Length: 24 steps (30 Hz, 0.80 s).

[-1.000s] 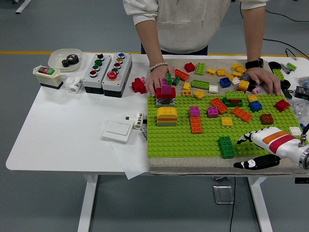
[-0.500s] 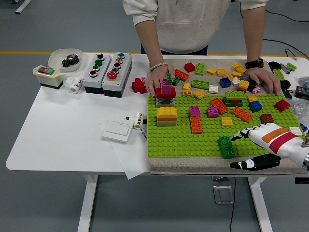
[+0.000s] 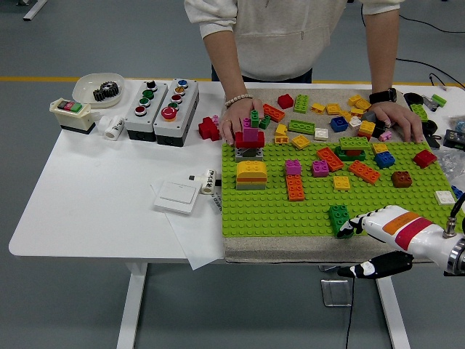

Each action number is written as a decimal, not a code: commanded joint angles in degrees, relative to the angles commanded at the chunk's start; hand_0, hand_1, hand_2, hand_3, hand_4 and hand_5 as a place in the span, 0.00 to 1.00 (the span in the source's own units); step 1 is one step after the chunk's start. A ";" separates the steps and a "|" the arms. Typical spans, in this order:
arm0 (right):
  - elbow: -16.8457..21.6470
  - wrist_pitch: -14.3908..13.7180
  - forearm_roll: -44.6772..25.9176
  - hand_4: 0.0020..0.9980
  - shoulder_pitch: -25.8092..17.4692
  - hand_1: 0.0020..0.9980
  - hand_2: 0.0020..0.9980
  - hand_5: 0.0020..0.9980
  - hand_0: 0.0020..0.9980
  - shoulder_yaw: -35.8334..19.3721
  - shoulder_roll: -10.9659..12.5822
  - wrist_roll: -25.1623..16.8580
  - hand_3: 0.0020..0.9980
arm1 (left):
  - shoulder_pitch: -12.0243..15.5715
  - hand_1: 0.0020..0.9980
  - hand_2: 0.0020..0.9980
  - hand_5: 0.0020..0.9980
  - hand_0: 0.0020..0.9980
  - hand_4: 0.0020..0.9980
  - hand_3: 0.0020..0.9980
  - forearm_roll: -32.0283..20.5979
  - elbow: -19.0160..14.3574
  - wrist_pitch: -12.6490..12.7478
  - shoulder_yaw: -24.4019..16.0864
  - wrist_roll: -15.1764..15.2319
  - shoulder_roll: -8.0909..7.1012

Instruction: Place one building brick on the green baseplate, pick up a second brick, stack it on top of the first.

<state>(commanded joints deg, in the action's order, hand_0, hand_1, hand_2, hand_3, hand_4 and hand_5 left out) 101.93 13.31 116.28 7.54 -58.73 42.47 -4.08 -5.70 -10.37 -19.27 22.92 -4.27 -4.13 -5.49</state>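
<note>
My right hand (image 3: 385, 234) sits at the near right edge of the green baseplate (image 3: 290, 214), and its white fingers (image 3: 361, 220) are spread loosely, with the tips reaching across in front of the near end of the dark green brick (image 3: 338, 218). The black thumb (image 3: 374, 266) hangs apart below the baseplate's near edge, so nothing is pinched; the brick stands on the baseplate studs, not lifted. Compared with half a second ago, I see the hand has slid left and toward the near edge, and the fingertips, which were short of the brick, now reach across in front of it. The brick has not moved. On the far side of the baseplate a person rests one hand (image 3: 240, 120) by the red-topped stack (image 3: 249, 142) and the other hand (image 3: 396, 120) among loose bricks; both are where they were. My left hand is out of view. The white surface (image 3: 102, 203) left of the baseplate is unchanged.
</note>
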 joint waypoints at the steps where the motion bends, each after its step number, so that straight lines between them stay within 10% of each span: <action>1: 0.00 0.14 -0.33 1.00 0.00 0.61 0.69 1.00 0.53 0.33 -0.04 0.00 0.71 | -0.02 0.79 0.78 0.68 0.82 0.68 0.60 0.02 -0.01 -0.01 0.01 -0.01 -0.01; 24: -5.13 -1.23 -2.22 1.00 2.35 0.63 0.69 1.00 0.55 4.32 -3.51 0.01 0.72 | -0.07 0.79 0.78 0.68 0.82 0.68 0.60 0.12 -0.09 0.06 -0.10 -0.16 0.04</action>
<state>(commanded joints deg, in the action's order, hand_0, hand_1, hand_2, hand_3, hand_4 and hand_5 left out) 96.80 12.09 114.06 9.89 -54.41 38.97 -4.07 -5.77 -10.24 -19.36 22.98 -4.37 -4.29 -5.45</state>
